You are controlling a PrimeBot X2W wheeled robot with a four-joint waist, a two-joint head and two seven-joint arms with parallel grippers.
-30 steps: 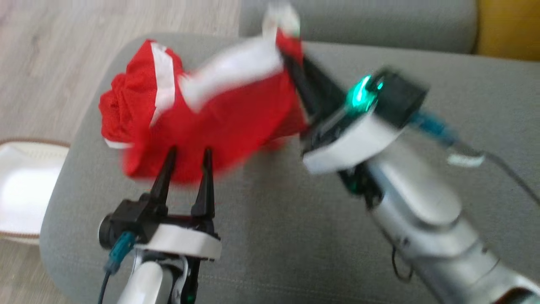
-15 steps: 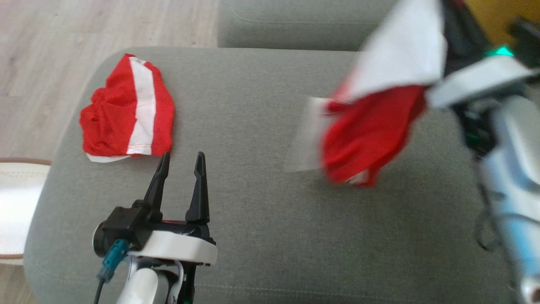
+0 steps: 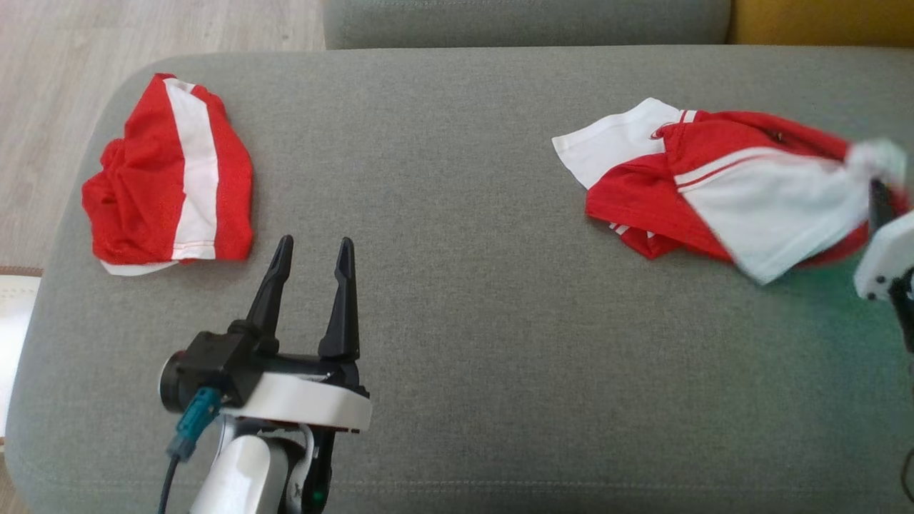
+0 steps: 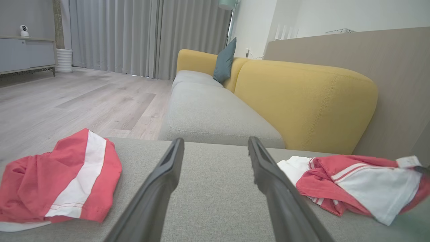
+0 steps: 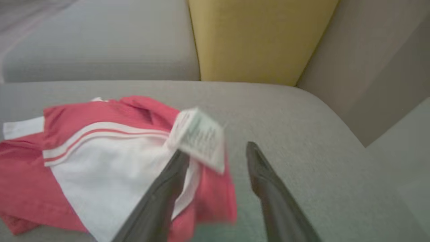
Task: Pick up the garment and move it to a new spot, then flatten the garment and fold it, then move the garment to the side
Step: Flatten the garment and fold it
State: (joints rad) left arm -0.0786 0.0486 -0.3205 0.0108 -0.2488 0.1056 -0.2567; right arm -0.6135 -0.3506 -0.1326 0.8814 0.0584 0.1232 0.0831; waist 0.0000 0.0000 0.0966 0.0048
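Shirt (image 3: 721, 207) lies crumpled at the far right of the cushion (image 3: 464, 214), its tag (image 5: 198, 137) draped over one finger of the right gripper (image 5: 216, 151), whose jaws stand spread. Pulling away could snag the tag and drag the cloth along. Left gripper (image 3: 315, 240) hangs spread, empty, near the shorts (image 3: 171, 193).

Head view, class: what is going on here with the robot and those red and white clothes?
A red and white garment lies crumpled, not yet flattened, at the right end of the grey seat cushion. The right jaws stand open at its edge, by its label, not closed on it. The left jaws are open over bare cushion, holding nothing. A second red and white piece lies at the left end.
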